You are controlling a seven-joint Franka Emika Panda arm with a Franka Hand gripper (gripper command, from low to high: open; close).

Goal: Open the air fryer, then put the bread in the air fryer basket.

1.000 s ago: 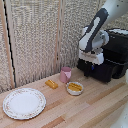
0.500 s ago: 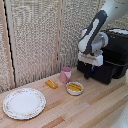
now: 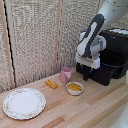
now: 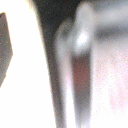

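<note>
The black air fryer [image 3: 116,46] stands at the exterior view's right. Its basket [image 3: 107,75] juts out from the body at the bottom. My gripper [image 3: 86,74] hangs at the basket's front, with its dark fingers down over the air fryer handle, which they mostly hide. The fingers are opening at the handle. The wrist view is a close blur showing a pale vertical bar [image 4: 80,65] beside dark and white areas. The bread [image 3: 51,84], a small golden-brown block, lies on the wooden table left of the pink cup.
A pink cup [image 3: 65,75] stands between the bread and the fryer. A small white bowl of yellow food [image 3: 75,88] sits in front of it. A large patterned plate [image 3: 24,103] lies at the left. A bamboo screen [image 3: 40,35] backs the table.
My gripper and the basket front have shifted slightly toward the exterior view's left. The bread, cup, bowl and plate have not moved.
</note>
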